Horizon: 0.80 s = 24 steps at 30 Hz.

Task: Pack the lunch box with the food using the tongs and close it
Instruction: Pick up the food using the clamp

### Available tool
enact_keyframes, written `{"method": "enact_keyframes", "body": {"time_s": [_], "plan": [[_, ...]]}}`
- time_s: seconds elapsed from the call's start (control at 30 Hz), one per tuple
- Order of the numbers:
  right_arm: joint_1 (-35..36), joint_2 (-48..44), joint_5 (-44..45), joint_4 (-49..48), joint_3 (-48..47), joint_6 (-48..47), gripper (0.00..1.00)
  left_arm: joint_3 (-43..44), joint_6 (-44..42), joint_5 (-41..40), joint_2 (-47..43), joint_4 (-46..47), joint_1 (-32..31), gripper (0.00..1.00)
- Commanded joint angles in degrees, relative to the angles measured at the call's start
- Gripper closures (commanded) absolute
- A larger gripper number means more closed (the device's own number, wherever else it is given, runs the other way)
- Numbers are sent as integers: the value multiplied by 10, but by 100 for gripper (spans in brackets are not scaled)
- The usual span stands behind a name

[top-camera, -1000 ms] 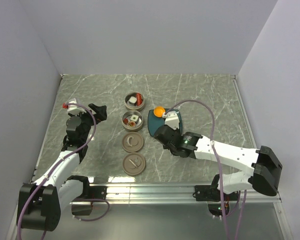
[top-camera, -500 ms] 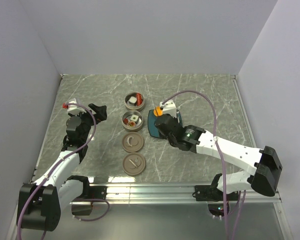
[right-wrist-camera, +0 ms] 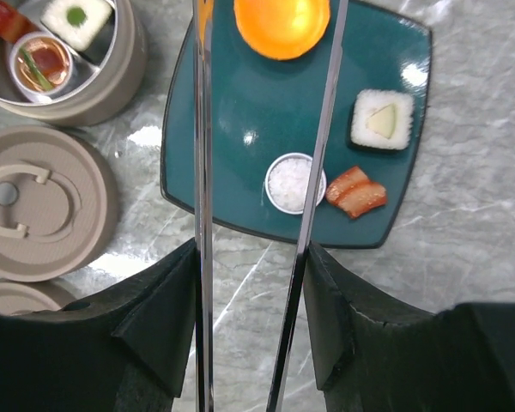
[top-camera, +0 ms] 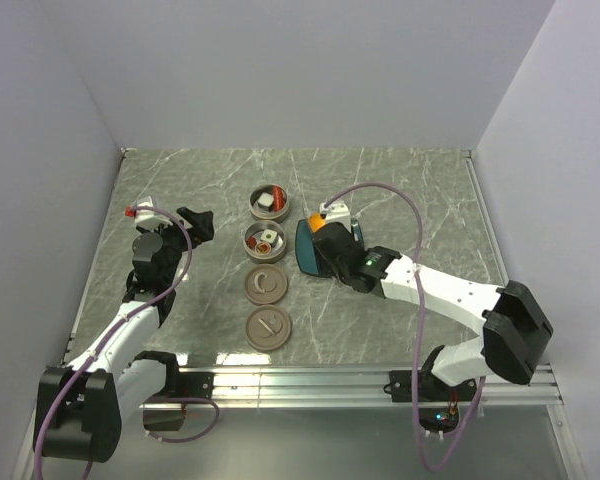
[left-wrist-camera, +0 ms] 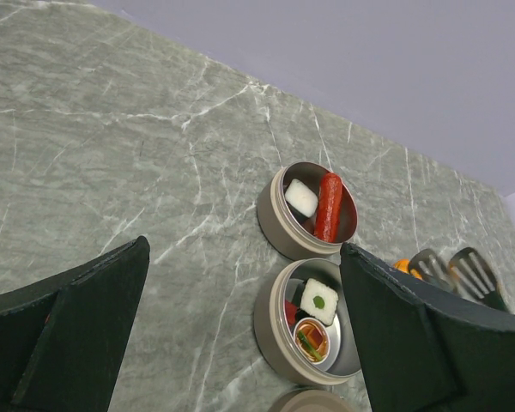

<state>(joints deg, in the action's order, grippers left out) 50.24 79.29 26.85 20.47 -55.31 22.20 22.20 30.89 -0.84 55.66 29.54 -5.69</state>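
Note:
My right gripper (right-wrist-camera: 251,257) (top-camera: 332,256) holds the tongs (right-wrist-camera: 202,163). Their two slim metal arms stand spread apart and reach out over the teal plate (right-wrist-camera: 240,129) (top-camera: 304,252). The tong tips straddle the orange ball (right-wrist-camera: 281,24) (top-camera: 320,222) at the plate's far edge. On the plate also lie a white cube (right-wrist-camera: 382,119), a small cup of white rice (right-wrist-camera: 294,182) and a couple of red-orange slices. The lunch box is two open round tins (top-camera: 269,201) (top-camera: 265,241) with food inside. My left gripper (left-wrist-camera: 245,257) (top-camera: 195,222) hangs open, with nothing in it, left of the tins.
Two round lids (top-camera: 266,286) (top-camera: 269,328) lie flat in a row in front of the tins; one lid (right-wrist-camera: 34,202) shows beside the plate. The tong tips (left-wrist-camera: 453,270) show past the near tin (left-wrist-camera: 275,330). Walls enclose the table.
My right arm has moved forward and left over the teal plate, and the tong arms have spread wider apart. The left arm has not moved.

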Motion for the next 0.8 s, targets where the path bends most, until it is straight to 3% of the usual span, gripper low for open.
{"method": "enact_keyframes", "body": {"time_s": [0.0,0.53,0.77], "plan": [[-10,17,-23,-43,13,-7,44,13,0,10,-6,26,2,1],[-47,67,-70,-53,16,-4,44,12,0,10,-8,26,2,1],[-50,73,-71,-39,12,-4,54,11,0,10,-10,27,2,1]]}}
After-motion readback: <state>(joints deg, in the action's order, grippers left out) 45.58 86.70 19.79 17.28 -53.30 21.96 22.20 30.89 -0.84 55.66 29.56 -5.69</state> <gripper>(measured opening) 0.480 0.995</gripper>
